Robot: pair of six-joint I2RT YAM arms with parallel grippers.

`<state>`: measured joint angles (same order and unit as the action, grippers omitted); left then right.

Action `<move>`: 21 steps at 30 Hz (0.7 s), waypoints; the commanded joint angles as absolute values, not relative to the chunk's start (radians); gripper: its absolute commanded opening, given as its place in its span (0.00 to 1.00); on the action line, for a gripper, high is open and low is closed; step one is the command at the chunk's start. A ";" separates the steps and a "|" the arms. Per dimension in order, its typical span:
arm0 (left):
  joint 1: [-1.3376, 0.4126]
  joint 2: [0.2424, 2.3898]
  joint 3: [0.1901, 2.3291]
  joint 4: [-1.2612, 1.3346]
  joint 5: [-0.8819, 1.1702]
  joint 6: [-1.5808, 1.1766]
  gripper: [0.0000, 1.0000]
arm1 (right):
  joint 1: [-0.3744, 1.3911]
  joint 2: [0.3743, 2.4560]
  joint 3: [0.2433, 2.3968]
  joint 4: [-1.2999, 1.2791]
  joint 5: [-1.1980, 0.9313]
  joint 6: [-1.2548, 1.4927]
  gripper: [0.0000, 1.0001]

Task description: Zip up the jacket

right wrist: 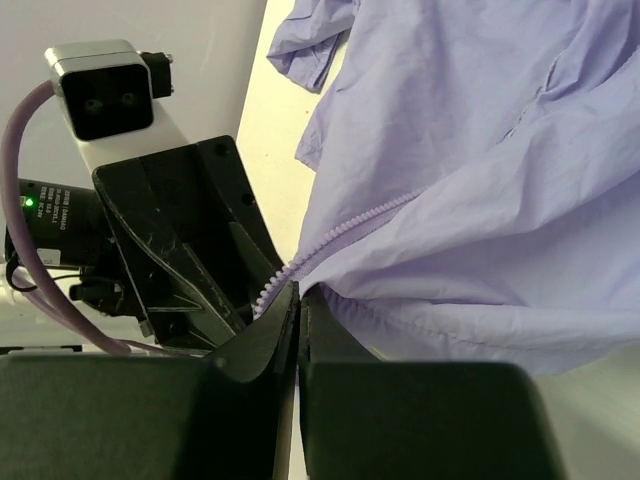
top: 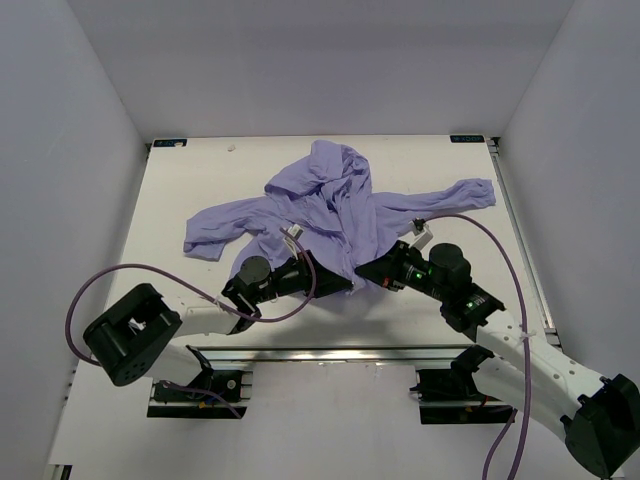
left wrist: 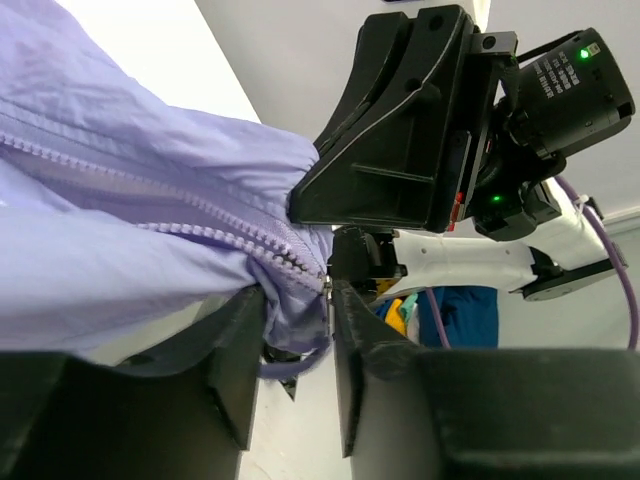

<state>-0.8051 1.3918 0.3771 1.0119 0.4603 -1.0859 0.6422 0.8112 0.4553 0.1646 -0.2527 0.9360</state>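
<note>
The lavender jacket (top: 330,205) lies spread on the white table, hood at the far side and sleeves out to both sides. Both grippers meet at its near hem. My left gripper (top: 338,283) is closing on a bunch of hem fabric at the bottom end of the zipper (left wrist: 297,300); the zipper teeth (left wrist: 200,215) run up and left from it. My right gripper (top: 366,270) faces it, almost touching. Its jaws are pressed tight on the other zipper edge (right wrist: 300,292), and the toothed tape (right wrist: 340,235) leads away from them. The zipper slider does not show clearly.
The table's (top: 180,190) white top shows to the left of the jacket. Grey walls close in three sides. A metal rail (top: 330,352) runs along the near edge by the arm bases. A purple cable (top: 100,285) loops by the left arm.
</note>
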 commanded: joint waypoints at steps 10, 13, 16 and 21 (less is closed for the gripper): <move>-0.802 1.330 0.396 0.993 0.459 -1.068 0.34 | 0.641 0.811 0.442 0.204 -0.245 0.928 0.00; -0.802 1.322 0.396 0.980 0.457 -1.068 0.34 | 0.641 0.810 0.437 0.202 -0.236 0.927 0.00; -0.804 1.321 0.399 0.965 0.460 -1.062 0.26 | 0.641 0.807 0.434 0.202 -0.226 0.927 0.00; -0.804 1.322 0.408 0.920 0.472 -1.045 0.00 | 0.641 0.818 0.445 0.239 -0.215 0.930 0.00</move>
